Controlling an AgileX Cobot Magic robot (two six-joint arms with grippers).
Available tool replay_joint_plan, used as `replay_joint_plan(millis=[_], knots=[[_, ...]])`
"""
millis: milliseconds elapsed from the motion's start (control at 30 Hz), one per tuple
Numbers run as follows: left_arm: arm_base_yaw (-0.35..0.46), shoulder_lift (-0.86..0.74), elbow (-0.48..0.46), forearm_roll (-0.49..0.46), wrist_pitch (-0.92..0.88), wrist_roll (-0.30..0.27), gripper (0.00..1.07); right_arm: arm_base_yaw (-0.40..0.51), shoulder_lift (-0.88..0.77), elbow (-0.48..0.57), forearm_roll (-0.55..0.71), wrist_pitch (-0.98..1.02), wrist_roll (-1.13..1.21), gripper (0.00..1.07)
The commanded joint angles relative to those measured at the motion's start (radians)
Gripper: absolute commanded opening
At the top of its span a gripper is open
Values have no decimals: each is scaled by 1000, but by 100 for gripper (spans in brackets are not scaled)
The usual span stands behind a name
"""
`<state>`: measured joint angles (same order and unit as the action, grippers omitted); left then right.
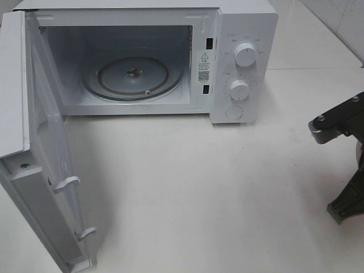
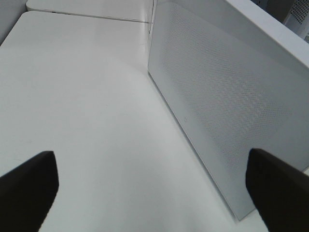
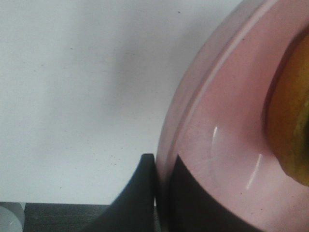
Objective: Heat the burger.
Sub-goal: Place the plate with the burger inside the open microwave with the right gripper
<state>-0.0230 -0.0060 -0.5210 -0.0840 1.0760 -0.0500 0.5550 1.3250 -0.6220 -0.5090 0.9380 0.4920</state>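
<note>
Only a golden-brown edge of the burger (image 3: 293, 121) shows, in the right wrist view, resting on a round pink plate (image 3: 222, 125). My right gripper (image 3: 161, 195) is shut on that plate's rim, one dark finger outside and one inside. In the exterior high view only parts of the right arm (image 1: 340, 120) show at the right edge; the burger is out of that view. The white microwave (image 1: 244, 34) stands at the back with its door (image 1: 34, 170) swung fully open to the left and its glass turntable (image 1: 133, 77) bare. My left gripper (image 2: 150, 166) is open and holds nothing, beside the door's outer face (image 2: 227, 101).
The microwave has two knobs (image 1: 245, 54) and a round button (image 1: 234, 112) on its right panel. Door latches (image 1: 67, 183) stick out from the open door's inner side. White tabletop (image 1: 199, 187) stretches in front of the oven.
</note>
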Motion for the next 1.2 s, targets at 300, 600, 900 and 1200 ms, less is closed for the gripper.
replay_joint_plan(millis=[300,600,900,1200], knots=[[0,-14,3,-3,-9,2,98,223,-10,-5,-64,24,-16,0],[0,-14,3,-3,-9,2,98,374,-10,-5,-82,24,-10,0],[0,-14,3,-3,-9,2,98,541,-10,-5,-104,38,-31,0],[0,-14,3,-3,-9,2,98,671,-10,-5,-128,72,-94,0]])
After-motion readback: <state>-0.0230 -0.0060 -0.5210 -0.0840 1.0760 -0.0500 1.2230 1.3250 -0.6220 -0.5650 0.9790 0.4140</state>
